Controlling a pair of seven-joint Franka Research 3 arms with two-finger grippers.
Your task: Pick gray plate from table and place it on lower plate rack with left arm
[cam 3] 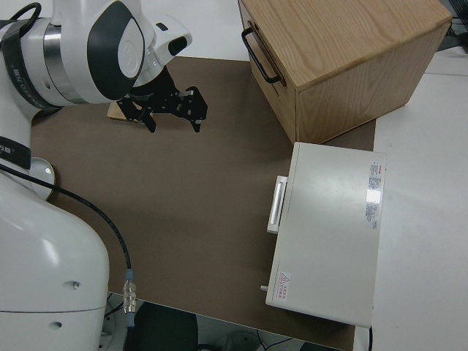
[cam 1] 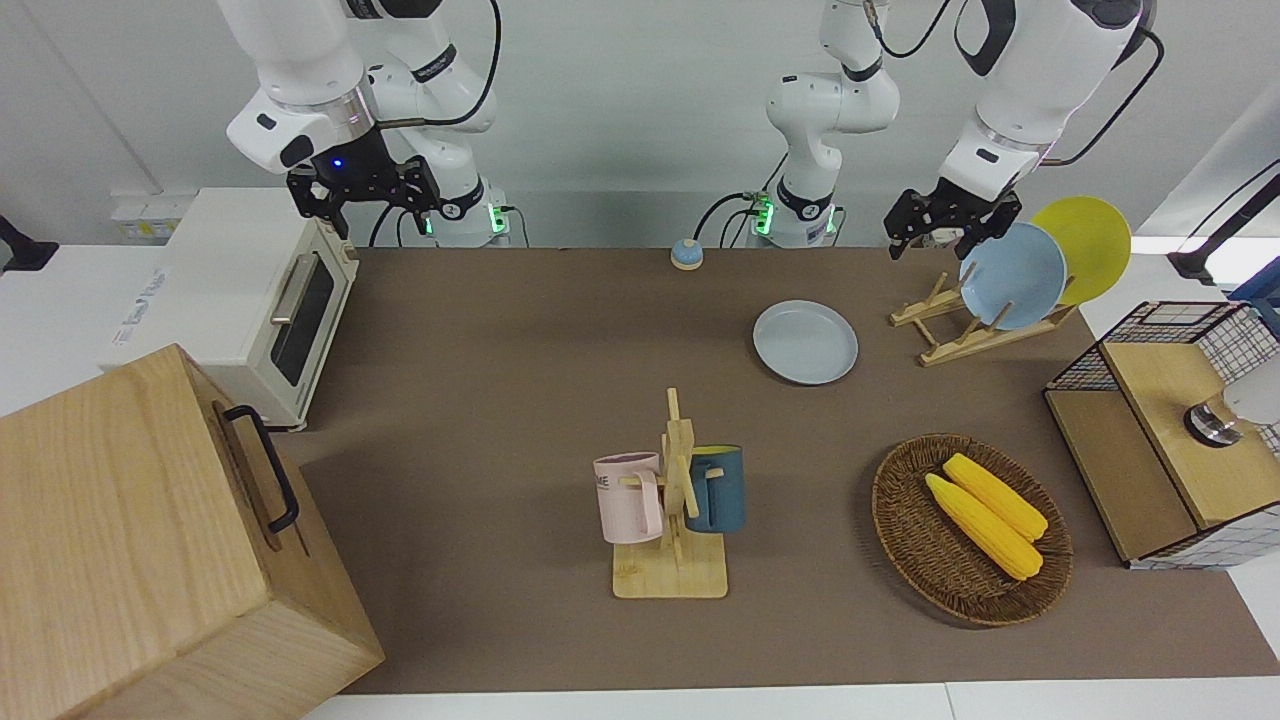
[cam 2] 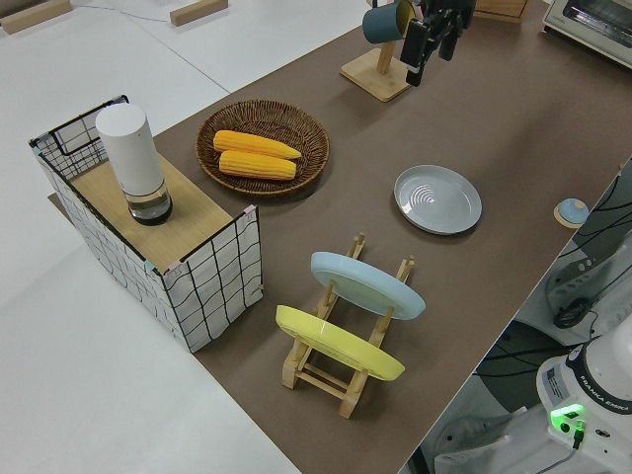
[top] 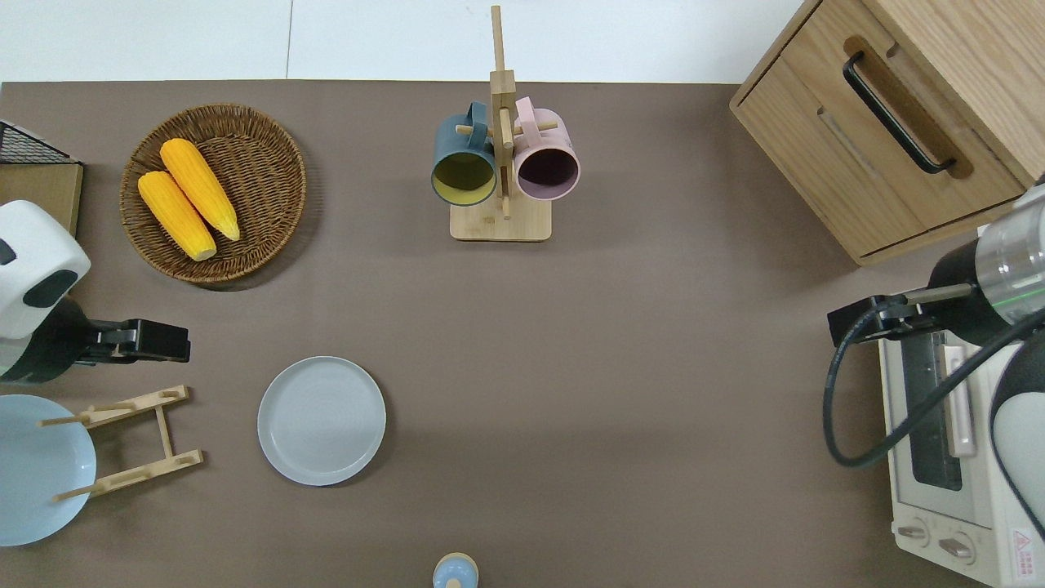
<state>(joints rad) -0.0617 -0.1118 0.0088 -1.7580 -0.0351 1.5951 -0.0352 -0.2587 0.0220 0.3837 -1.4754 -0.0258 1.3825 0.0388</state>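
Front view: gray plate (cam 1: 805, 342) is lying flat on the table (cam 1: 500, 420), nearer the robots' edge than the middle and toward the left arm's end. Just beside it, closer to that end, the lower plate rack (cam 1: 975, 325) is holding a sky-blue plate (cam 1: 1012, 276) and a yellow plate (cam 1: 1082, 248), both leaning in its slots. The left gripper (cam 1: 950, 225) is hanging in the air with its fingers spread apart and nothing between them. The right gripper (cam 1: 365, 190) is parked, its fingers apart and empty.

Overhead view: gray plate (top: 322, 420) is sitting apart from the rack (top: 135, 441), whose empty slots are facing it. The left gripper (top: 151, 341) is hovering over bare table between the rack and a wicker basket (top: 245, 237) holding two corn cobs (top: 189, 199).

Left side view: gray plate (cam 2: 437, 198) is resting untouched, well apart from the rack (cam 2: 341, 370), with the basket (cam 2: 306, 158) lying toward the edge farthest from the robots.

Right side view: right gripper (cam 3: 174, 108) is hanging open over bare table.
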